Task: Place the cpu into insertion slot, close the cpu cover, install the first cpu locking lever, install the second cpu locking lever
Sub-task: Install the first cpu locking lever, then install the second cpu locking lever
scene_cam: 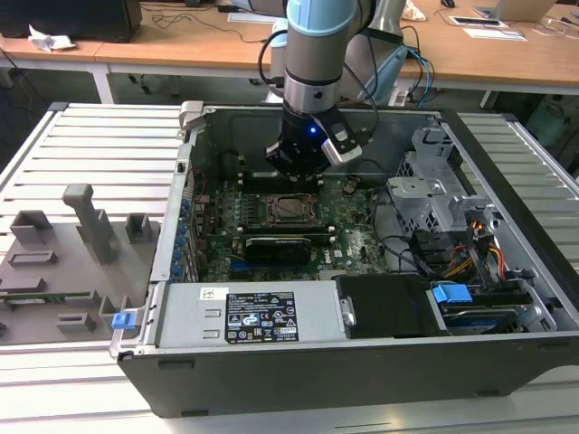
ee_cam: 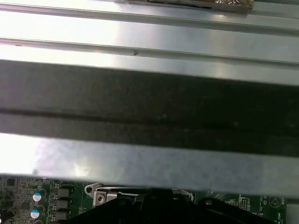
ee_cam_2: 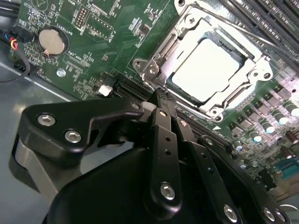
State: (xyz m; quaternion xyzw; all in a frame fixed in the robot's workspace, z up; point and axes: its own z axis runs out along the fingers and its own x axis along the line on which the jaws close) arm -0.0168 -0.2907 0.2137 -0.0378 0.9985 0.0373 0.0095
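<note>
The cpu (ee_cam_2: pixel 205 70) lies flat in the insertion slot (ee_cam_2: pixel 150 70) on the green board, its pale silver top showing through the window of the cpu cover (ee_cam_2: pixel 256 77), which is folded down over it. In the exterior view the cpu (scene_cam: pixel 291 208) sits just in front of my gripper (scene_cam: pixel 303 163), which hangs low inside the case. My gripper (ee_cam_2: pixel 161 95) is shut with nothing between its black fingers (ee_cam_2: pixel 163 140), and its tip is at the slot's back edge. I cannot tell how the locking levers stand.
The open computer case (scene_cam: pixel 271 380) surrounds the board, with a black graphics card (scene_cam: pixel 276 246) in front of the slot, a drive cage (scene_cam: pixel 434 185) and cables at the exterior view's right. A coin battery (ee_cam_2: pixel 51 41) sits on the board. The case wall (ee_cam: pixel 140 163) is close by.
</note>
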